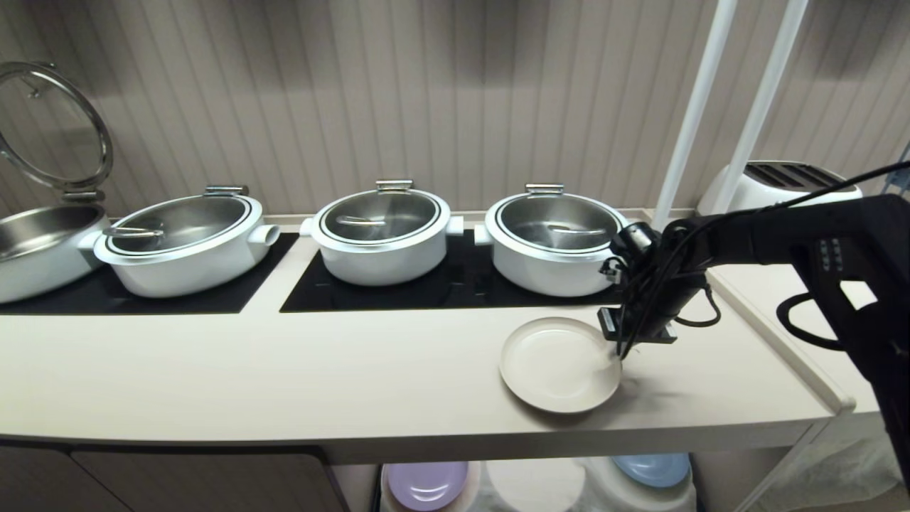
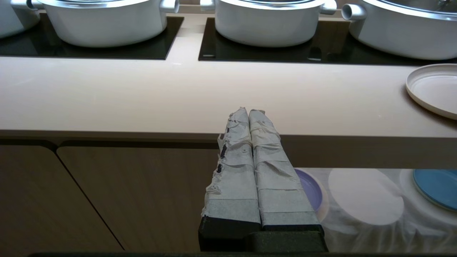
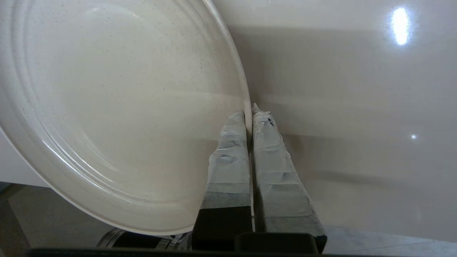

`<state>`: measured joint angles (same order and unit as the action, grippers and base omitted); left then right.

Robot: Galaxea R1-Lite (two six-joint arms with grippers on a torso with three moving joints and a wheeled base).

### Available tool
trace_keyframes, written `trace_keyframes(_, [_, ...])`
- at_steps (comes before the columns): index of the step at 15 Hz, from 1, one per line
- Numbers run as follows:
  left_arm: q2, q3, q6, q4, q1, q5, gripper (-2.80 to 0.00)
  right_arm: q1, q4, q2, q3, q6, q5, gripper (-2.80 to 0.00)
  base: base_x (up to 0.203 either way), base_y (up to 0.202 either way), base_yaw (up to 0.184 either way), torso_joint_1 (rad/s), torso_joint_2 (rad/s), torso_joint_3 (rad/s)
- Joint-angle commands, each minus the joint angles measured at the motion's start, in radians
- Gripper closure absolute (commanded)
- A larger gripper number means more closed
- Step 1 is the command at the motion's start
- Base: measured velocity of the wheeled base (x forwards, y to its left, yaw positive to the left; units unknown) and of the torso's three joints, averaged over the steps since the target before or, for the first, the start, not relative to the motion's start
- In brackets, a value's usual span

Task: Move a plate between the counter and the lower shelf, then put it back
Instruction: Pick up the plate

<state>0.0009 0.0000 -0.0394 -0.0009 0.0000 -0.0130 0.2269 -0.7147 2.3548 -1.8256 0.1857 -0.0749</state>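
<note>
**Right gripper pinches the plate rim at the counter's near edge; a further lift, judged, is next.**

Head view: the round matte cream-beige plate [image 1: 558, 364] is held just above the long pale beige counter [image 1: 284, 377], its near side at the front edge. The right gripper [image 1: 625, 350] sits at its 3 o'clock rim. Count: four white pots, two black panels, one toaster. The cloth-draped lower shelf [image 1: 533, 487] holds one lilac plate [image 1: 425, 483] and one blue plate [image 1: 652, 468].

Left wrist view: the left gripper [image 2: 248, 114], pressed together and empty, is parked before the counter front.

Right wrist view: the taped fingers [image 3: 228, 157] clamp the rim. The next move calls for a level lift clear of the edge, then a descent to the vacant middle pad.
</note>
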Motion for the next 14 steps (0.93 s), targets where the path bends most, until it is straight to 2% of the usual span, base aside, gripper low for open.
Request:
trace_keyframes(1, [0.001,0.0,-0.001,-0.001,0.0,-0.001,0.0,-0.003,-0.003,-0.044,0.031,0.017,-0.002,0.0,0.0,0.0,0.0,0.0,0.0,0.0])
trace_keyframes(5, [0.001,0.0,-0.001,-0.001,0.0,-0.001,0.0,-0.004,-0.002,-0.092,0.084,0.088,-0.005,0.0,0.0,0.0,0.0,0.0,0.0,0.0])
trace_keyframes(14, [0.001,0.0,-0.001,-0.001,0.002,-0.001,0.0,-0.069,0.006,-0.267,0.222,0.085,-0.071,0.0,0.0,0.0,0.0,0.0,0.0,0.0])
